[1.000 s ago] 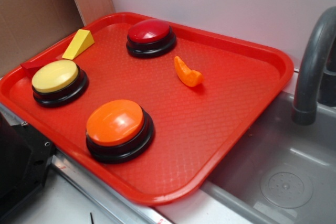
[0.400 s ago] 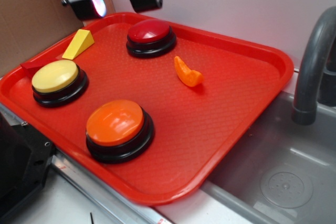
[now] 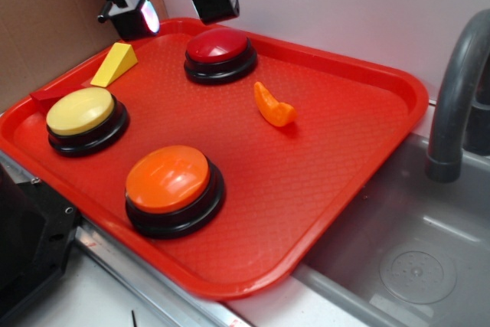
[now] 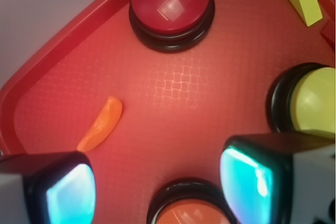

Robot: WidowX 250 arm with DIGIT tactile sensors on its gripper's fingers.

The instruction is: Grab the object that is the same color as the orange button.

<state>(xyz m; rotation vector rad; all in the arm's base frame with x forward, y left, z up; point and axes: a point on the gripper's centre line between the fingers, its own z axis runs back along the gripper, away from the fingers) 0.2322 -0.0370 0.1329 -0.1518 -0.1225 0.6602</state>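
the gripper (image 3: 170, 7) hangs high over the far left corner of the red tray (image 3: 360, 151), its fingers (image 3: 215, 4) spread wide with nothing between them; in the wrist view the two pads (image 4: 247, 179) frame tray floor and part of the orange button. the orange piece (image 3: 273, 105) lies flat on the tray by itself, to the right of the red button (image 3: 220, 53) and well apart from the orange button (image 3: 170, 183) at the near edge, whose colour it matches. in the wrist view the piece (image 4: 101, 124) sits off to the left, near the tray's rim, so the step in hand is the approach, and the grasp looks some way off. to do it well, i'd carry the gripper across above the red button rather than past it, centre the slim curved piece between the fingers, turn the wrist so they close across its narrow width and not along its length, then come down low, since it lies nearly flush and looks glossy enough to slip. the yellow wedge (image 3: 115, 63) and yellow button (image 3: 83, 116) are not wanted.
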